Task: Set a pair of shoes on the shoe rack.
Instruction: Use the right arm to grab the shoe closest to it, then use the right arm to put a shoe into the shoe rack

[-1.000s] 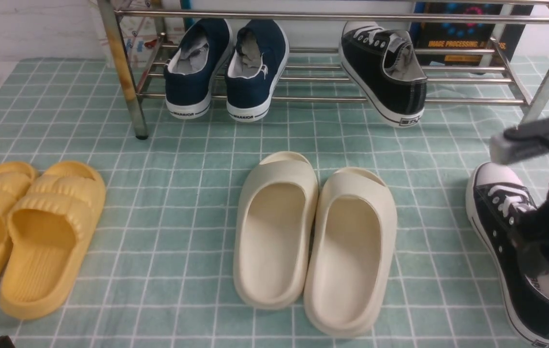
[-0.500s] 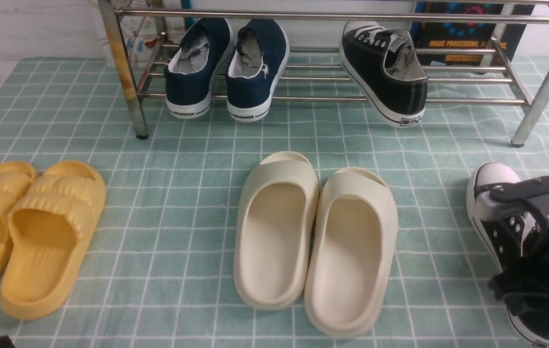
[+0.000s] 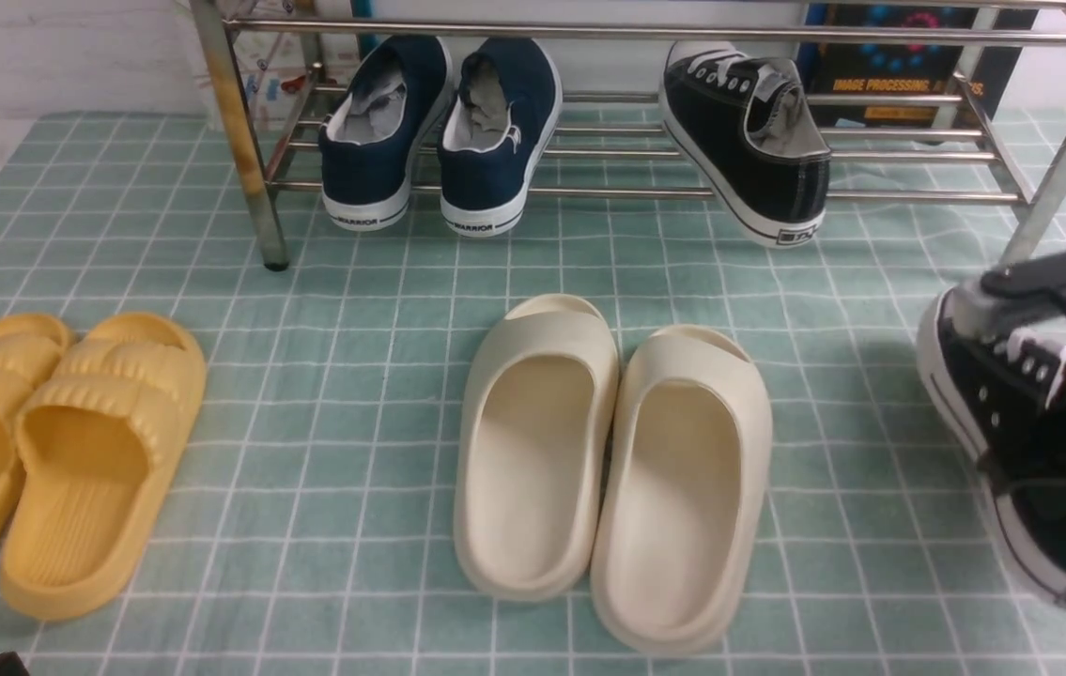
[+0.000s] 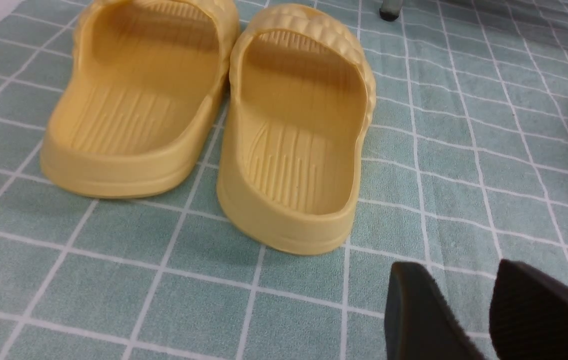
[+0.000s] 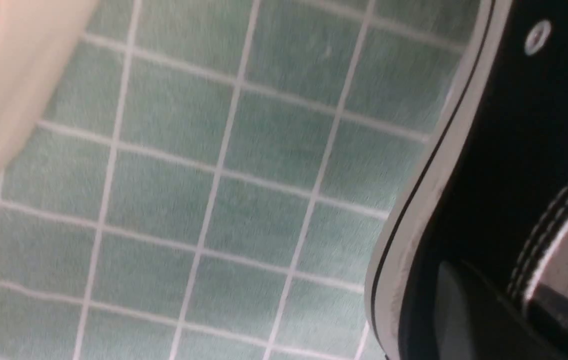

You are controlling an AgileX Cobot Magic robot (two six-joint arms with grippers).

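Note:
One black sneaker (image 3: 749, 141) with white laces lies on the lower shelf of the steel shoe rack (image 3: 645, 192), right of centre, its heel hanging over the front bar. The other black sneaker (image 3: 1030, 432) is at the far right, tilted and lifted off the cloth. My right gripper (image 3: 1026, 376) is shut on it, one finger inside its opening and one outside its side wall. In the right wrist view the sneaker's side wall (image 5: 514, 150) sits between the gripper's (image 5: 509, 310) fingers. My left gripper (image 4: 456, 265) is open and empty above the cloth, near the yellow slides.
Navy WARRIOR sneakers (image 3: 439, 131) fill the rack's left part. Cream slides (image 3: 612, 469) lie mid-cloth, one edge in the right wrist view (image 5: 8, 75). Yellow slides (image 3: 54, 451) lie at the left, also in the left wrist view (image 4: 223, 125). The rack's right leg (image 3: 1058, 160) stands just behind the held sneaker.
My right gripper came down onto the sneaker on the cloth, closed on it, and has now raised it, toe up. The left arm has not moved.

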